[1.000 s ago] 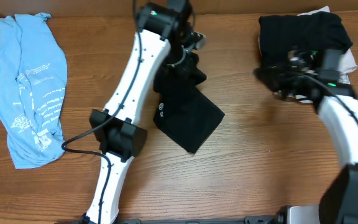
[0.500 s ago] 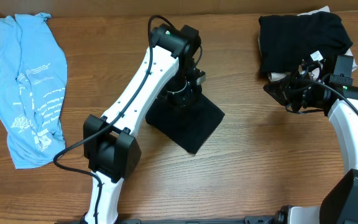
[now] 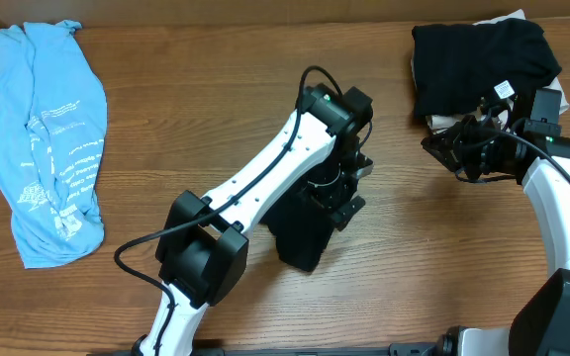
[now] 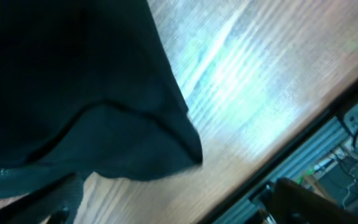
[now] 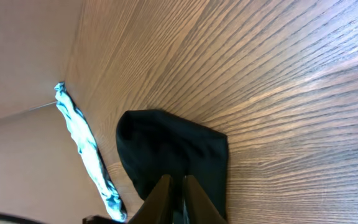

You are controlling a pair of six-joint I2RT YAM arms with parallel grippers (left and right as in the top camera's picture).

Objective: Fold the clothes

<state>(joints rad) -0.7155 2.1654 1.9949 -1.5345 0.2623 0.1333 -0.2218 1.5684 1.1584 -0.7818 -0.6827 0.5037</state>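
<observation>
Plainly, the left end effector [image 3: 342, 201] sits low over the upper right edge of the black T-shirt [image 3: 303, 239]. Cloth fills much of its wrist view, but the jaws are open above it, not closed on fabric. The garment lies as a dark, partly folded slab near the middle of the worktop [image 3: 414, 277], and one corner shows against the wood grain in the left wrist view.

It should handle as light, limp and not slippery. It will sag and drag rather than hold a shape, so the pinch belongs at a hem or corner of the top layer only, not in the bulky middle, and the lift should stay low.

The right end effector [image 3: 446, 146] hovers apart to the right, its fingers drawn nearly together with nothing between them. It is just in front of a stack of dark folded cloth [image 3: 478, 54] at the back right corner. Well apart at the far left, the light blue T-shirt [image 3: 47, 138] lies crumpled lengthwise, not yet folded.
</observation>
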